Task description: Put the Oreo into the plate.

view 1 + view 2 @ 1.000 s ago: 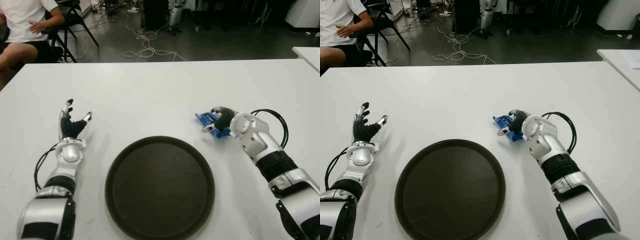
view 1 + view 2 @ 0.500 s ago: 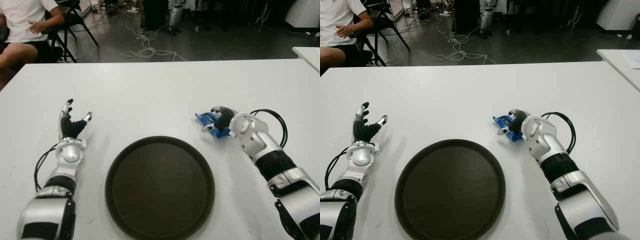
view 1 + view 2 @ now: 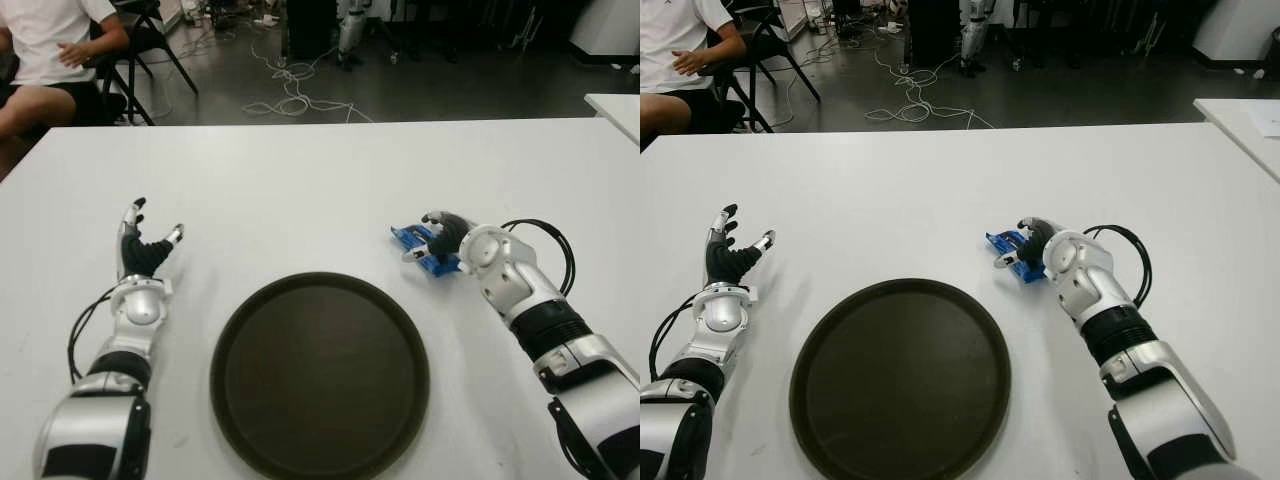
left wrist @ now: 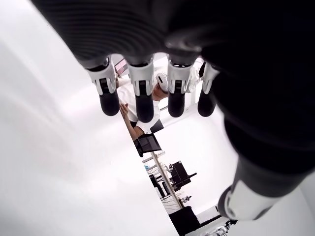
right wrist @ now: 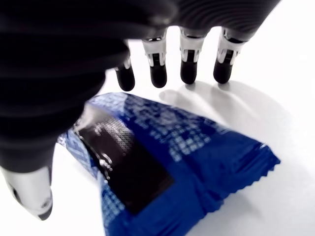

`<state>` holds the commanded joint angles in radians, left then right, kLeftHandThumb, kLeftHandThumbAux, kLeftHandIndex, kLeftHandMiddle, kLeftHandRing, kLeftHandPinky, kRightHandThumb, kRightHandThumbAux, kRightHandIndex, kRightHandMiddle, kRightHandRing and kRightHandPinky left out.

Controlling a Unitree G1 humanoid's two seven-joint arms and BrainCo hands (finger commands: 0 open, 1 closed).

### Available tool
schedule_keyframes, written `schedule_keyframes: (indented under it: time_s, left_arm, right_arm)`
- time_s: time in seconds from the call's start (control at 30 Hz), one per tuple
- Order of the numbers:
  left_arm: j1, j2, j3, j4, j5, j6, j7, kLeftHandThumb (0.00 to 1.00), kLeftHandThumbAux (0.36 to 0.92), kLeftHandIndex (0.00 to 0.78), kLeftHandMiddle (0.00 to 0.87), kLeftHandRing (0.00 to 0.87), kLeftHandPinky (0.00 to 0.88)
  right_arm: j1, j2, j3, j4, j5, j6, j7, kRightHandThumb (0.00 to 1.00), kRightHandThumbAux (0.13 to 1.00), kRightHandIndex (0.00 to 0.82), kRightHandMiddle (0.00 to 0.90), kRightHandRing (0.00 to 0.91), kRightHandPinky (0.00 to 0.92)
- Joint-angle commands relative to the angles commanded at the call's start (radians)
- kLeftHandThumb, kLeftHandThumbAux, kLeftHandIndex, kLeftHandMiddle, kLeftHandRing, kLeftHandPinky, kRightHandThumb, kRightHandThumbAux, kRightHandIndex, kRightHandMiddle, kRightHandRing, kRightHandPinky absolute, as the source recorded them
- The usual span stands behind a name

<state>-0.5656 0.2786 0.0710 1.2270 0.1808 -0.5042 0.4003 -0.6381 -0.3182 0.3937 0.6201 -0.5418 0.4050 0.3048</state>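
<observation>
Fingers [image 5: 188, 65] of the right hand [image 3: 452, 238] are hovering spread over the Oreo [image 5: 172, 162], gripping nothing. Closing carelessly risks nudging the slick packet away from the plate [image 3: 250, 330]. The left hand [image 3: 143, 252] is idling open beside the plate's left.

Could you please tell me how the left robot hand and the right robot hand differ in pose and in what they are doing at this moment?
The left robot hand shows left of the round dark brown plate, fingers spread, holding nothing. The right robot hand is beyond the plate's right side, over the blue Oreo packet. Its fingers reach past the packet but have not closed on it; the packet lies on the white table. Both are over the table, outside the plate.
</observation>
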Motion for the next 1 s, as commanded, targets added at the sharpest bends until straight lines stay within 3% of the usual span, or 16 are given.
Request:
schedule_keyframes:
  time_s: [1.0]
  left_arm:
    - [0.0,0.005,-0.001,0.002,0.0,0.0,-0.007,0.0,0.753,0.07,0.099,0.075,0.062]
  right_arm:
    - [-0.008,-0.002,0.03,0.004,-0.013,0.046,0.023,0.0,0.667,0.082,0.105,0.041,0.0]
